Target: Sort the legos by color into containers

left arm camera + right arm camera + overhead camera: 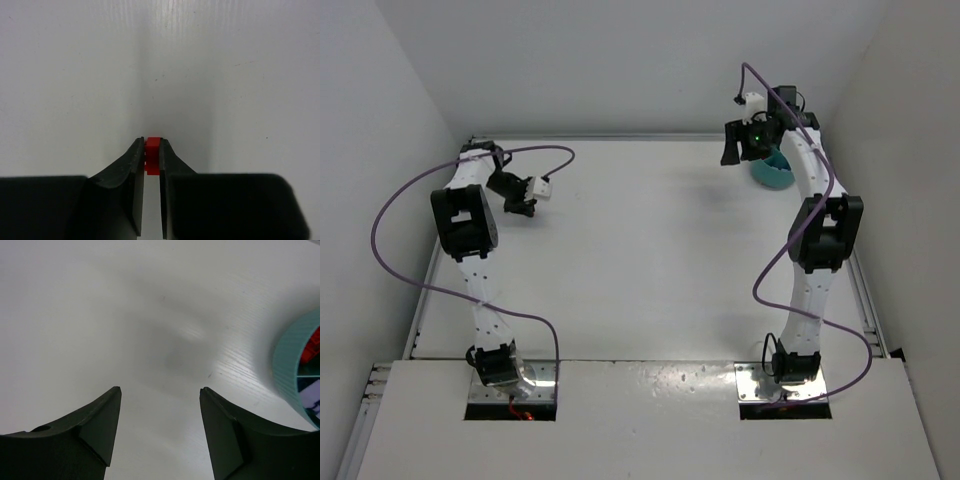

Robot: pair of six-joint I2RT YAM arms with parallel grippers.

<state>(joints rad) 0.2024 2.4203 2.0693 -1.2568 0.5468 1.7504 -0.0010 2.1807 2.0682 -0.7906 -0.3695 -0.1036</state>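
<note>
At far left, my left gripper (152, 150) clamps the red lego (153, 143); the teal tub (772, 177) sits beside my parted right gripper (160, 402).

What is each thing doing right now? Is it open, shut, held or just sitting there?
left gripper: shut on the red lego.
red lego: pinched in the left gripper.
right gripper: open, holding nothing.
teal tub: no lid, something red in one compartment.
</note>
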